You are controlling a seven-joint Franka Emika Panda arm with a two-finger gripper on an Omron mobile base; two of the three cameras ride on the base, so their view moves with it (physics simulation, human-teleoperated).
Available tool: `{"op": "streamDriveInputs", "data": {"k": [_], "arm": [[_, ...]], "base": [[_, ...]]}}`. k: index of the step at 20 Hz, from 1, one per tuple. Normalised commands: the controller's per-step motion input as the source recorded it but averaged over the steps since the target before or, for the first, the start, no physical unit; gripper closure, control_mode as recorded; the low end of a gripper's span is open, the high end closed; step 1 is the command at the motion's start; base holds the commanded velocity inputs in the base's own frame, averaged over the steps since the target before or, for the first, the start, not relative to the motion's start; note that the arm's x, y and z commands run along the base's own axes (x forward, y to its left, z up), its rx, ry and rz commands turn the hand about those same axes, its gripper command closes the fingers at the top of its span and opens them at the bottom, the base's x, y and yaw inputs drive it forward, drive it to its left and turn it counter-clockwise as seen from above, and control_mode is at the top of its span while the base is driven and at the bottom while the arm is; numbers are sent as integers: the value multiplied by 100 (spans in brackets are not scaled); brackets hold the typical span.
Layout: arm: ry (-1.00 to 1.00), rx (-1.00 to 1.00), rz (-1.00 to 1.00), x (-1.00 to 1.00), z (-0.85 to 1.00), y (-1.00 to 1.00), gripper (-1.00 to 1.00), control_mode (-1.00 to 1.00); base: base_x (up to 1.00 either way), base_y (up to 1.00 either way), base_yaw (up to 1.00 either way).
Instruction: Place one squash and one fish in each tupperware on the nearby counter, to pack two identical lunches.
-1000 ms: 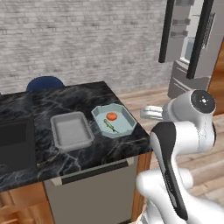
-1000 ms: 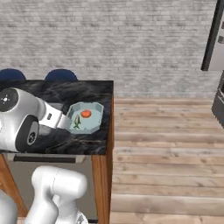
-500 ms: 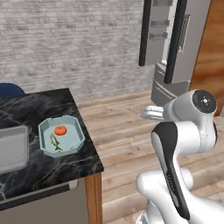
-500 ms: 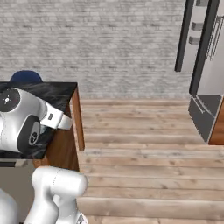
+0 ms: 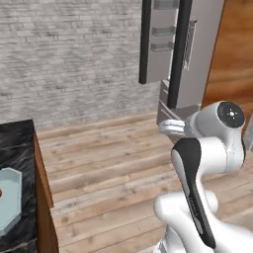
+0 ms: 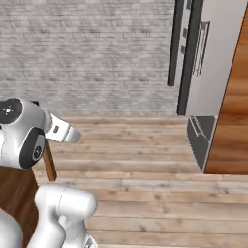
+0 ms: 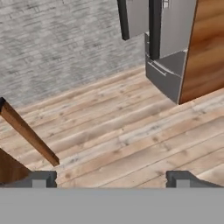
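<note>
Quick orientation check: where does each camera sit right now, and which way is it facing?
Left base view: behind the arm, left side; faces the wood floor, refrigerator, counter end with tupperware; arm lower right.
Right base view: behind, right side; same floor, brick wall, refrigerator; arm lower left.
Hand view: on the hand; open pincer over floor.
All three share the refrigerator.

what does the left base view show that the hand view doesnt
Left base view alone: at its left edge the black marble counter with the rim of a pale blue-grey tupperware on it, and a sliver of something orange at the very edge, too cut off to name.

Hand view alone: the open pincer, its two dark fingertips set wide apart with nothing between them, pointing over bare floor, and the counter's wooden edge seen from the side.

Both share: the grey brick wall, the wood plank floor, and the steel fridge beside a wood panel.
</note>
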Motion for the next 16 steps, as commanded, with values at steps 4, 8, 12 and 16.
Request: {"op": "streamDriveInputs", "data": {"k": [4,8,12,16], "arm": [[0,0,0,0,0,0,-100,100],[0,0,0,0,0,0,-100,100],[0,0,0,0,0,0,-100,100],[0,0,0,0,0,0,-100,100]], "base": [[100,-38,-2],[100,0,-16],[90,1,-24],[85,0,-26]]}}
